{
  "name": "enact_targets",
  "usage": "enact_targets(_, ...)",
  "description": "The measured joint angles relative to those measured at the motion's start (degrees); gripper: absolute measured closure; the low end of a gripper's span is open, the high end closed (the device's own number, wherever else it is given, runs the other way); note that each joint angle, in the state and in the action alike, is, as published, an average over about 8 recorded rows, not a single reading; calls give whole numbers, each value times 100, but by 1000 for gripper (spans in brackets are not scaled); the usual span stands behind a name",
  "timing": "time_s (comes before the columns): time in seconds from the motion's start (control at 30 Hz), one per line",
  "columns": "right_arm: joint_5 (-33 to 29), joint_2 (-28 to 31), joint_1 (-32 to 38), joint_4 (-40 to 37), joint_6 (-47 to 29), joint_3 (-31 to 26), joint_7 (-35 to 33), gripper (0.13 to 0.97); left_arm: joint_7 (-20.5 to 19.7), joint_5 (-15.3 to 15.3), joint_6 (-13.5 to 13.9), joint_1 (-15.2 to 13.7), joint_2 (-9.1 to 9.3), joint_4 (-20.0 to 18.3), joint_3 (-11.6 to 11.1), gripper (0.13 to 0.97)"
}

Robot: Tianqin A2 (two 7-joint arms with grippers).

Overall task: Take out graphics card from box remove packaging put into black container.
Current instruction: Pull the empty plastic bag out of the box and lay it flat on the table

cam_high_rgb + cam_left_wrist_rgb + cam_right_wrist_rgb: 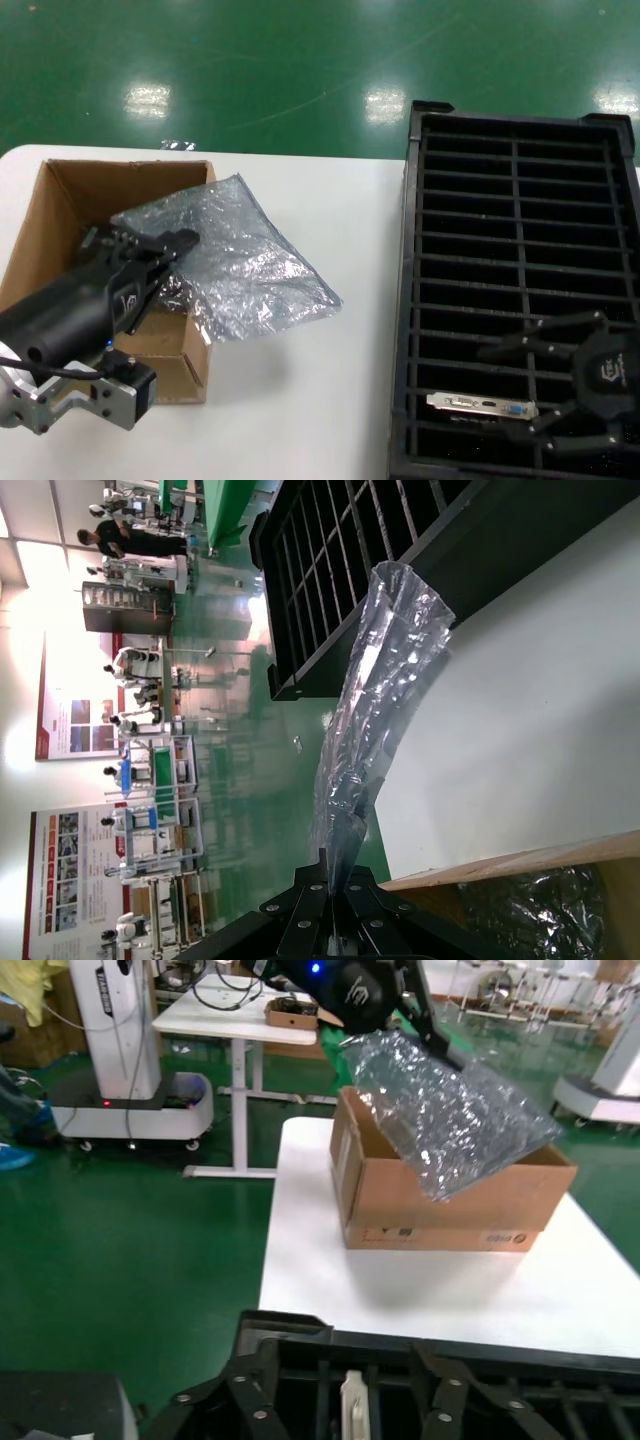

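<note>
My left gripper is shut on a corner of the crinkly silver-grey packaging and holds it above the brown box; the bag hangs out over the box's right wall. In the left wrist view the fingers pinch the bag. The graphics card stands in a near slot of the black container, silver bracket up. My right gripper is open with a finger on either side of the card. In the right wrist view the bracket stands between the fingers, touching neither.
The box and the container stand on a white table. Dark glossy bagged bundles lie inside the box. Green floor lies beyond the table's far edge. The right wrist view shows the box and the hanging bag across the table.
</note>
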Motion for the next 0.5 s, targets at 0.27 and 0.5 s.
enact_targets(0.27, 52, 64, -99, 166, 64, 83, 13, 556, 0, 0, 0, 0, 0, 0, 0, 959)
enact_targets(0.5, 53, 65, -100, 169, 65, 84, 13, 405, -114, 68, 112, -9, 56, -38, -24, 959)
